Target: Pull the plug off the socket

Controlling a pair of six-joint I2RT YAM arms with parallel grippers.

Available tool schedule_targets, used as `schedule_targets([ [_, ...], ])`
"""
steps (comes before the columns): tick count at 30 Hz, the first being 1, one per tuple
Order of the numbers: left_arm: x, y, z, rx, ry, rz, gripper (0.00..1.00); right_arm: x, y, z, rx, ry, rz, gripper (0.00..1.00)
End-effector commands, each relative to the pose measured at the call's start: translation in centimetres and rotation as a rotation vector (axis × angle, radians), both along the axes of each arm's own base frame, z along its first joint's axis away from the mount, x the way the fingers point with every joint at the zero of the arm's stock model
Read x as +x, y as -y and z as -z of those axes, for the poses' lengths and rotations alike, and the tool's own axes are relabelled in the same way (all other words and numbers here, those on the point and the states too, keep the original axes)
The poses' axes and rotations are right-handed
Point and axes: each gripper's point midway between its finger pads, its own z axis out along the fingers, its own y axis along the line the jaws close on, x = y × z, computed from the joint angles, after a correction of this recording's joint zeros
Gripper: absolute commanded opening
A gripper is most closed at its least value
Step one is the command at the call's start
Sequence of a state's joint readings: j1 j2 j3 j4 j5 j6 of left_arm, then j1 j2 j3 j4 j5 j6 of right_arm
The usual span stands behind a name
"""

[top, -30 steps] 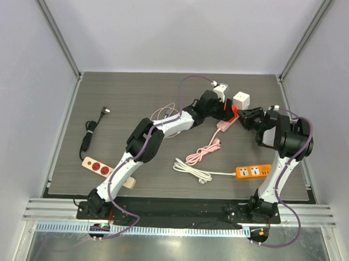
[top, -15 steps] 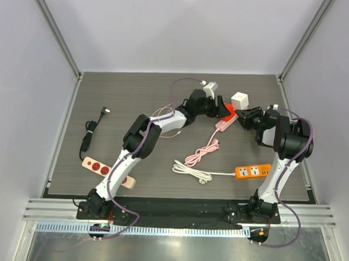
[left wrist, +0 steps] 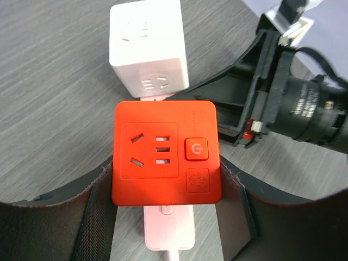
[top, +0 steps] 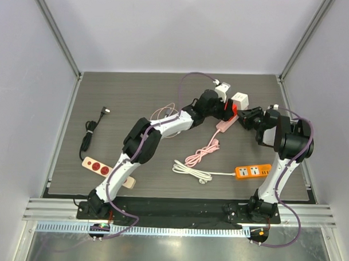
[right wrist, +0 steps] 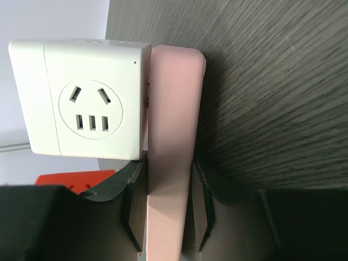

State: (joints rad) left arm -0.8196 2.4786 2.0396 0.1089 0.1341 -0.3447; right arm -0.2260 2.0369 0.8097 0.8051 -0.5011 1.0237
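- the left wrist view is showing the red plug [left wrist: 166, 152] pulled off the pink socket strip [left wrist: 168, 234], with the left gripper [left wrist: 166, 198] clasping its sides.
- the right wrist view is showing the right gripper [right wrist: 167, 212] pinching that strip, with a white cube adapter [right wrist: 87, 98] touching it.
- an orange power strip [top: 253, 170] is lying well apart.
- the plug's pins are hiding underneath.

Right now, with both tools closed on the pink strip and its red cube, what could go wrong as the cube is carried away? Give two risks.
1. The right tool pinches the pink strip only across its narrow sides, so the strip may slip and turn if bumped by the red cube held by the left tool.
2. The white cube sits on the strip close to the red cube; a sideways swing could knock or lever it loose.
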Motion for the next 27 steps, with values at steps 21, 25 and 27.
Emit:
schedule_targets([
  [21,6.2,-14.9,-4.5,0.370,-0.060,-0.305,0.00,-0.4,1.2,2.0,-0.097,-0.050,0.011,0.01],
  [25,5.9,-17.0,-4.5,0.387,-0.150,-0.291,0.02,-0.3,1.0,2.0,-0.104,-0.053,0.000,0.01],
  [27,5.7,-17.4,-4.3,0.404,-0.159,-0.282,0.05,-0.2,0.8,2.0,-0.108,-0.050,-0.006,0.01],
])
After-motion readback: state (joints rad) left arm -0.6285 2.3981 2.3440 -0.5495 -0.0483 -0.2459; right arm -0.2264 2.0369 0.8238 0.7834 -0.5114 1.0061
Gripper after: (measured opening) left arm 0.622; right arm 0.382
